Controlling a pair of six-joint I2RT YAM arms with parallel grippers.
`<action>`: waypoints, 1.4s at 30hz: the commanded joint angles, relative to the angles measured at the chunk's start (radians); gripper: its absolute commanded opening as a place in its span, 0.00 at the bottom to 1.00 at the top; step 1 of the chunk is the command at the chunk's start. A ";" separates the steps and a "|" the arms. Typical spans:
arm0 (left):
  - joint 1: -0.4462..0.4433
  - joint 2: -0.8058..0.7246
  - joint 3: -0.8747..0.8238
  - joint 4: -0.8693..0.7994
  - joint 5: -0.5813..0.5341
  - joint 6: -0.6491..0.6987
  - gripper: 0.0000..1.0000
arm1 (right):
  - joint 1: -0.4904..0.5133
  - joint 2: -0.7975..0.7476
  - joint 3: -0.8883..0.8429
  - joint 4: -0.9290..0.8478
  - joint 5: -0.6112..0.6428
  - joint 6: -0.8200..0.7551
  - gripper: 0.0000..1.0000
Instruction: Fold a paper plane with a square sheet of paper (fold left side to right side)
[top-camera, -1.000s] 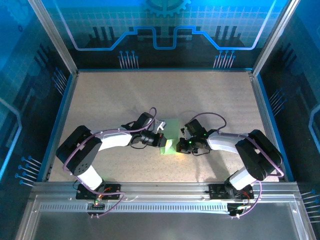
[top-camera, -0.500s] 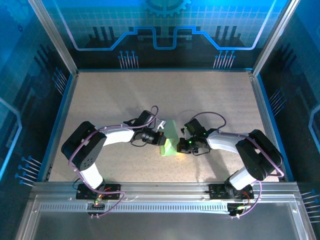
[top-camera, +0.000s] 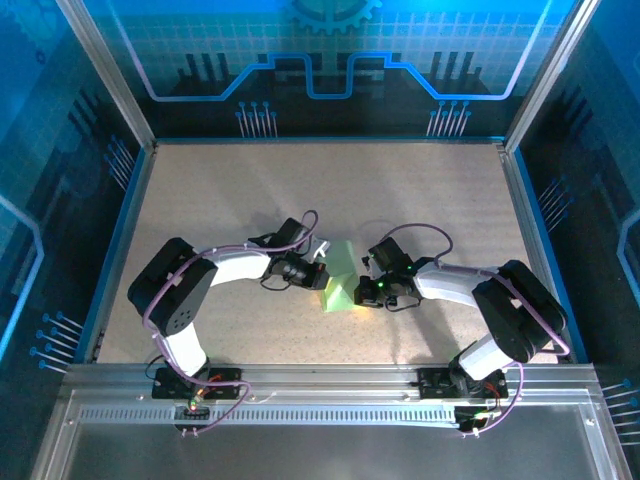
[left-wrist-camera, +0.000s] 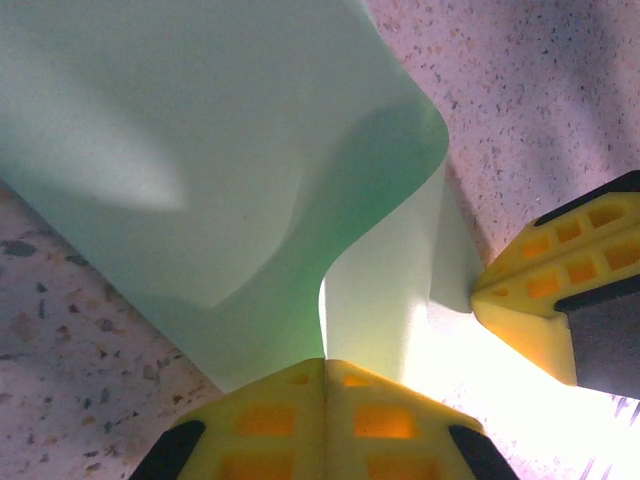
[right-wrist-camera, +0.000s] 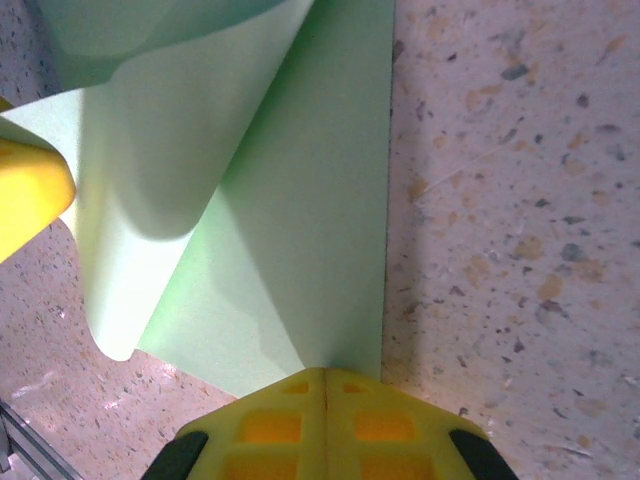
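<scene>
Left wrist view: the sheet of paper (left-wrist-camera: 200, 150), near the table's (top-camera: 250, 200) middle, is pinched at its edges by the closed left gripper (left-wrist-camera: 322, 372) and right gripper (right-wrist-camera: 325, 382). Light and floppy (it bows between them), it is judged best held by edges.

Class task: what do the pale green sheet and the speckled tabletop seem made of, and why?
The pale green square sheet: thin matte paper; it curls softly without glare. The speckled beige tabletop: perhaps stone-look composite or laminate, judging by scattered dark flecks; smooth, low sheen.
</scene>
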 joint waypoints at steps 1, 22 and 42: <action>0.014 0.022 0.030 -0.037 -0.003 0.034 0.00 | 0.012 -0.009 0.001 -0.066 0.033 -0.011 0.00; 0.034 0.048 0.042 -0.024 -0.002 0.043 0.00 | 0.012 -0.001 0.016 -0.075 0.037 -0.017 0.00; 0.034 0.085 0.077 -0.018 0.023 0.052 0.00 | 0.012 0.008 0.037 -0.111 0.054 -0.035 0.00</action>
